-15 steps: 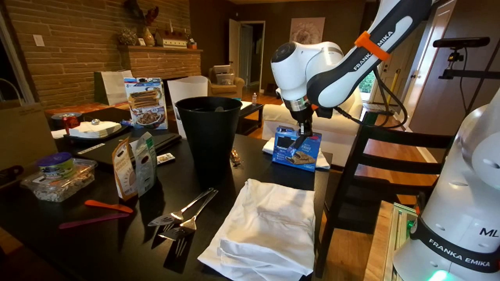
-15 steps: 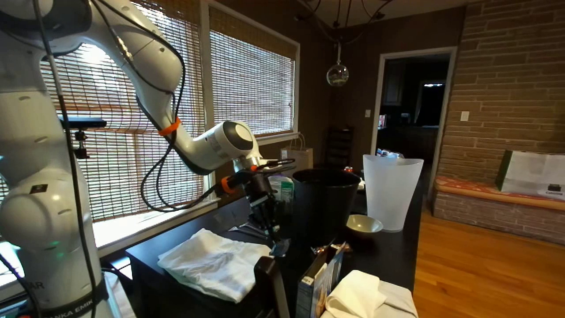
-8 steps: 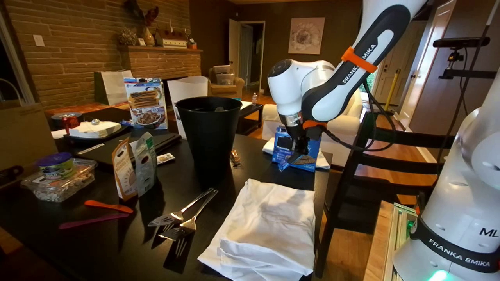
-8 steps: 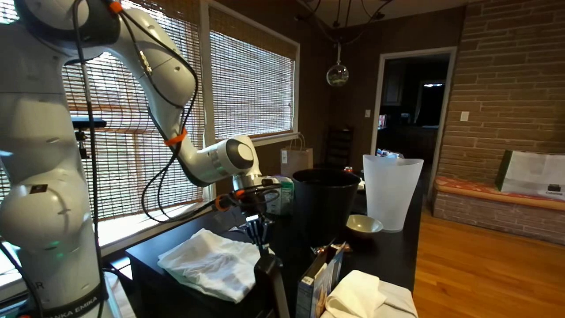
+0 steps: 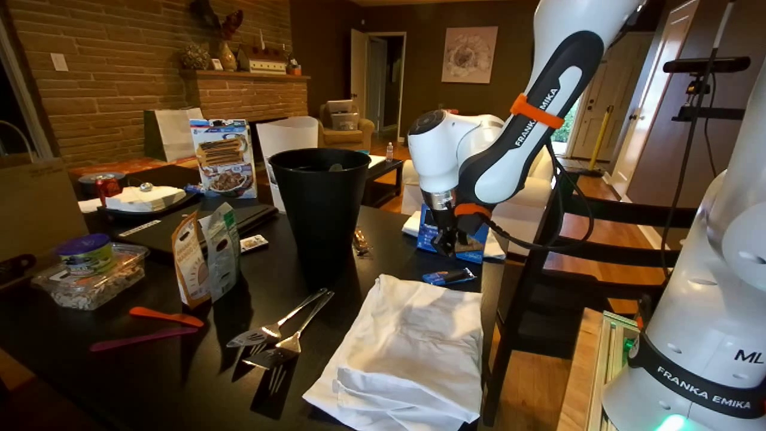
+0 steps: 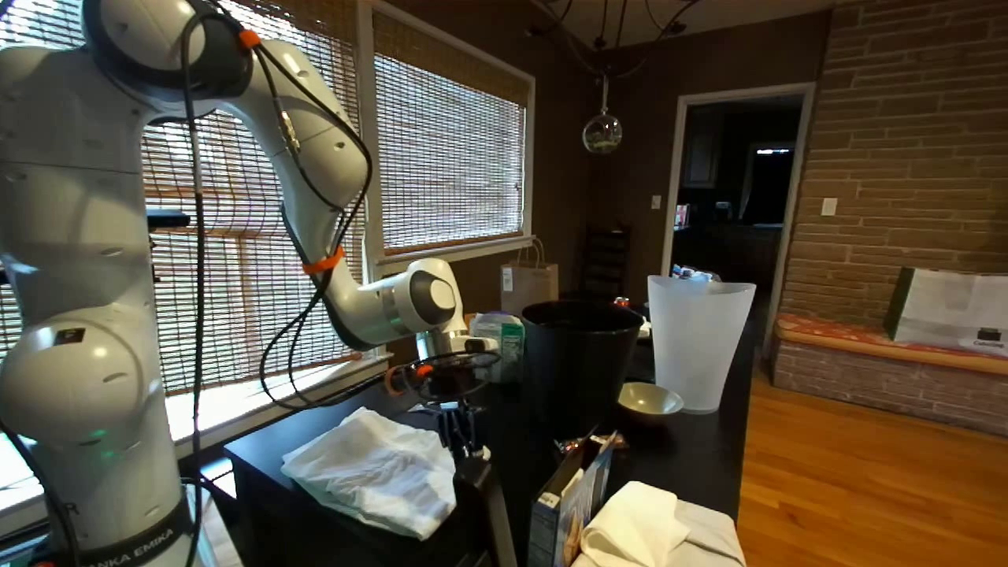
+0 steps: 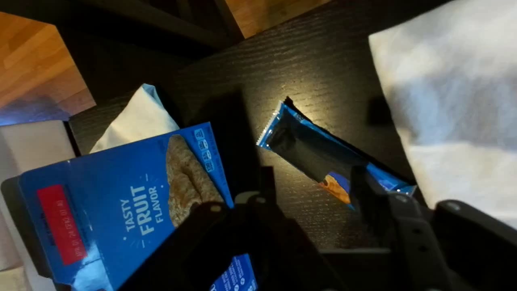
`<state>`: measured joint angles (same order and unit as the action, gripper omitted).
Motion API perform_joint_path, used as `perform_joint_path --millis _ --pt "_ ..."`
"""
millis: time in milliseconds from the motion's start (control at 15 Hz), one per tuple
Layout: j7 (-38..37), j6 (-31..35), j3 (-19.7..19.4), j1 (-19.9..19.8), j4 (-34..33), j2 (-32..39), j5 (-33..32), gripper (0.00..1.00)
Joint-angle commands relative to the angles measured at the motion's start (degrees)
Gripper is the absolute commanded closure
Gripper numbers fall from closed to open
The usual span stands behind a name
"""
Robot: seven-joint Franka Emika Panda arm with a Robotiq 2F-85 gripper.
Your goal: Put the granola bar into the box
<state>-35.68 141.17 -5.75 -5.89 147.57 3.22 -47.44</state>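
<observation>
In an exterior view, at far left on a black table (image 5: 179,392), a clear plastic tub (image 5: 90,291) with a purple-lidded container (image 5: 87,254) stacked on top. Just to the right, a purple plastic utensil (image 5: 143,339) and an orange plastic utensil (image 5: 166,315), both lying flat. Next, an orange-and-white pouch (image 5: 190,263) and a grey-green pouch (image 5: 222,257), upright side by side, with a tall printed food carton (image 5: 224,158) farther back. Toward the middle, metal serving utensils (image 5: 289,345), then a tall black bin (image 5: 317,209) with a shiny wrapper (image 5: 361,244) near its base. Right of that, a folded white cloth (image 5: 413,353), nearer the camera. Behind the cloth, a granola bar (image 5: 449,276) in a blue wrapper, lying on the table, outside and in front of an upright bright-blue cardboard box (image 5: 426,232). Partly covering that box from this angle, a black gripper (image 5: 444,245) above the table. At far right, a dark wooden chair (image 5: 622,214) and the base of a white robot arm (image 5: 688,317).

In the wrist view, at left, the box, printed "TASTY FRUIT FLAVOR". In the center, the gripper, with fingers (image 7: 267,184) spread apart. Beyond those fingers, the granola bar, slanted, with one end just beside the cloth; hard to tell whether touching.
</observation>
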Motion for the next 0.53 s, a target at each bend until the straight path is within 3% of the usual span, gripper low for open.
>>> perform_joint_path --millis 0,200,467 --pt "0.54 7.65 -0.78 -0.23 -1.15 4.18 1.8 0.16" --pt "1.18 14.52 -1.97 -0.19 -2.35 8.05 1.13 0.01" --pt "1.57 20.0 -2.18 -1.35 -4.72 13.02 1.75 0.0"
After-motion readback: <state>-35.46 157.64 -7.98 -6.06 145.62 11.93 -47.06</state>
